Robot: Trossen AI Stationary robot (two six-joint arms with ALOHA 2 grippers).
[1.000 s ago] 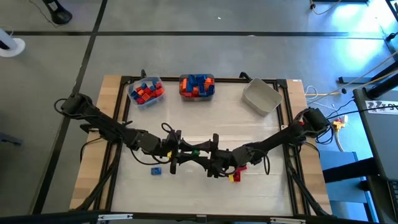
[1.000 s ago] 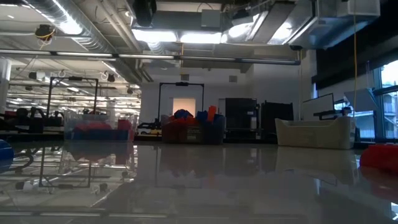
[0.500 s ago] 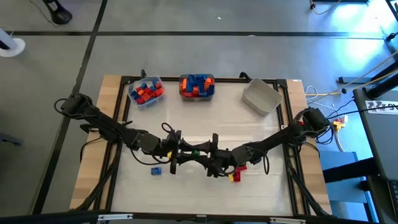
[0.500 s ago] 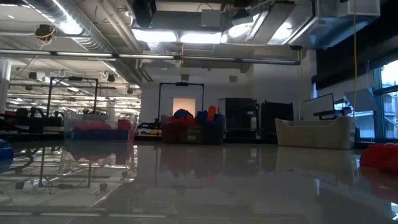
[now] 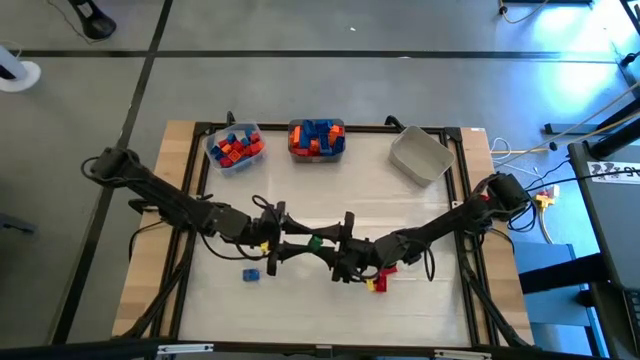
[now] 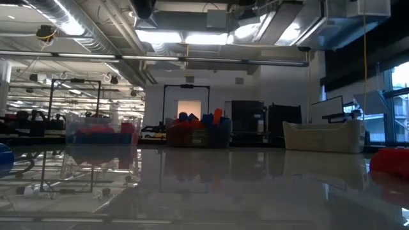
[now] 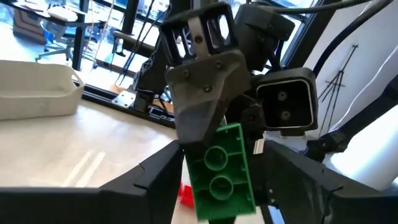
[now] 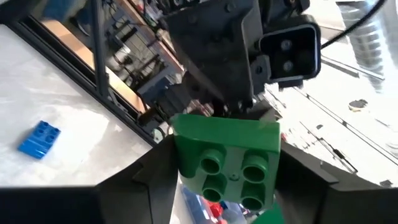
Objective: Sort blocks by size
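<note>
Left claw (image 5: 291,243) and right claw (image 5: 330,245) meet tip to tip over the middle of the surface (image 5: 420,300), only the right one clamped on the green blocks (image 5: 314,242) between them, the left one opened. Left wrist view: green brick with two studs showing (image 7: 222,167), narrow, between own opened dark fingers (image 7: 155,177), right claw's finger (image 7: 205,102) pressed on top of it. Right wrist view: green four-stud brick (image 8: 227,163) gripped between own fingers (image 8: 146,180), left claw's finger (image 8: 214,50) at its far edge. Cannot tell whether the two green pieces are joined or apart.

Just beside the left claw, toward the front edge: one blue block (image 5: 250,274) lying loose. Just beside the right claw, front side: two red blocks (image 5: 379,280), touching.

Well behind both claws, along the far edge: clear bin (image 5: 235,148) with red, orange and blue blocks, second bin (image 5: 317,139) piled with blue and orange ones, grey bin (image 5: 420,156).
</note>
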